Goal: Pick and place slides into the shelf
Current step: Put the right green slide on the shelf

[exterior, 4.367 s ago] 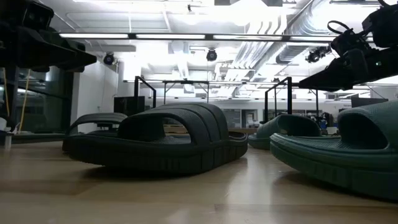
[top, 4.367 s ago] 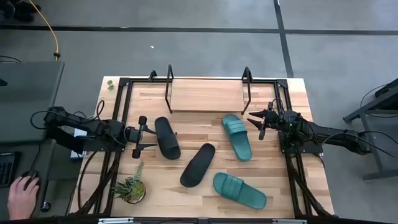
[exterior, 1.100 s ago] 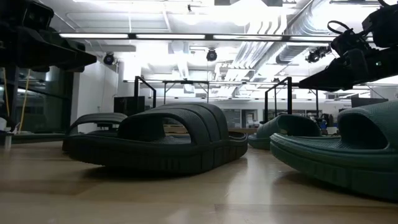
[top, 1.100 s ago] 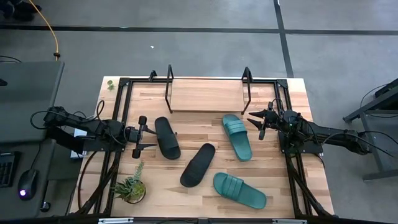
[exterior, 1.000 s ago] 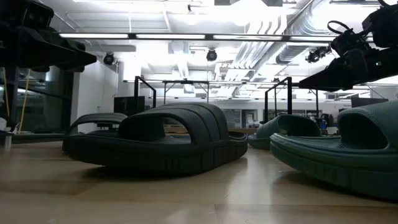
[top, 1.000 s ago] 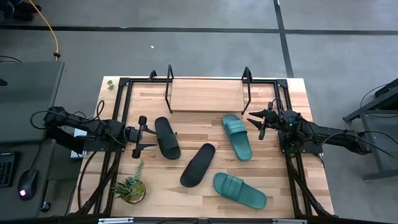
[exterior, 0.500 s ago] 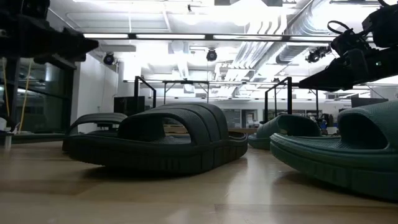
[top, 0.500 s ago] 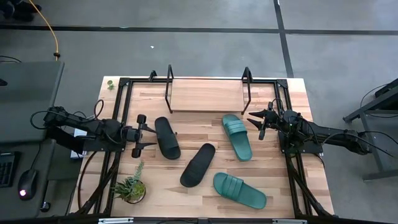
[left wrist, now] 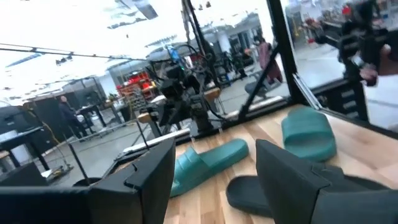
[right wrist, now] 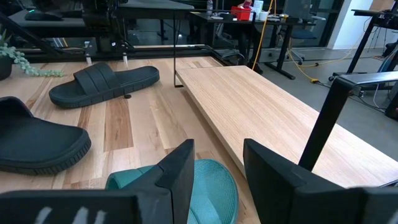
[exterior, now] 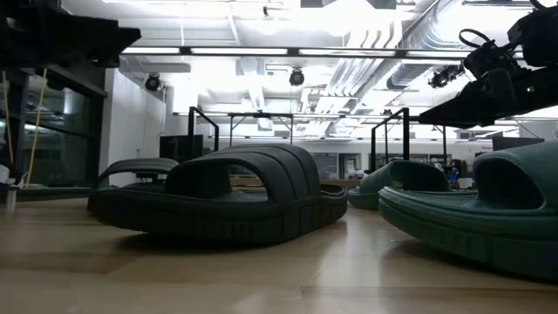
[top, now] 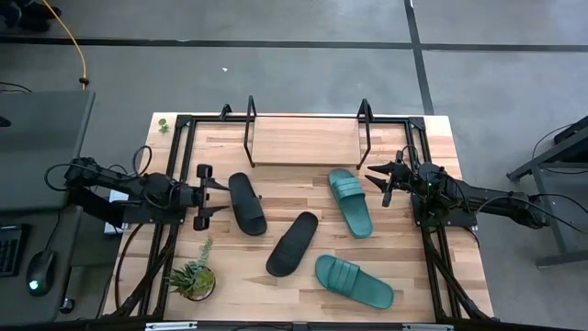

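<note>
Four slides lie sole-down on the tabletop. One black slide (top: pixel 247 203) is just right of my open left gripper (top: pixel 219 197), which hovers above the table short of its heel. The second black slide (top: pixel 293 243) lies in the middle. A teal slide (top: pixel 350 201) lies left of my open right gripper (top: pixel 378 182), which hangs beside its far end (right wrist: pixel 186 180). The other teal slide (top: pixel 354 281) is near the front edge. The shelf (top: pixel 306 141), a light board between two black wire brackets, stands at the far edge with nothing on it.
A small potted plant (top: pixel 193 276) stands at the near left corner. Black frame rails run along the table's left side (top: pixel 170 184) and right side (top: pixel 424 221). Bare wood lies between the slides and the shelf. In the low view the middle black slide (exterior: pixel 227 192) fills the foreground.
My left gripper has risen and shifted slightly toward the far edge, staying open. The right arm and all the slides have kept still.
</note>
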Controlling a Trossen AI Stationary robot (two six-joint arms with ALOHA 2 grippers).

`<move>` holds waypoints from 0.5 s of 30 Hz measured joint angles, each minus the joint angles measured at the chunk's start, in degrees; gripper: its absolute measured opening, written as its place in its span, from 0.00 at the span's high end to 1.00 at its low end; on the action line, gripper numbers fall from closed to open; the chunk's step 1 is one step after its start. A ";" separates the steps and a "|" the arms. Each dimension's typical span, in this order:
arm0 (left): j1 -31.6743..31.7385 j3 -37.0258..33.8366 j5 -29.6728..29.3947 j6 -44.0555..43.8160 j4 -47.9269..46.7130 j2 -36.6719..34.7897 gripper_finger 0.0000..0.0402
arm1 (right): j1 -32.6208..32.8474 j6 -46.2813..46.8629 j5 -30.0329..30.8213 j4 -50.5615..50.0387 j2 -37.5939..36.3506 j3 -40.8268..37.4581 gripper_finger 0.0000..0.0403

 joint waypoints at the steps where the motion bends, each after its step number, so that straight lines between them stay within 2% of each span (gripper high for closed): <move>1: 0.00 0.00 -0.04 -0.28 0.97 -0.02 0.48 | 0.02 0.00 0.13 0.00 0.00 -0.01 0.68; 8: 0.00 0.00 -0.14 -3.87 4.04 -0.02 0.48 | 0.01 0.01 0.33 0.04 0.00 0.00 0.68; 12: 0.00 0.00 -0.45 -2.45 3.82 -0.02 0.48 | 0.02 0.02 0.04 0.07 0.02 0.00 0.68; 15: 0.00 0.00 -2.78 -1.99 4.10 -0.02 0.48 | 0.02 0.00 0.04 0.15 0.00 -0.02 0.68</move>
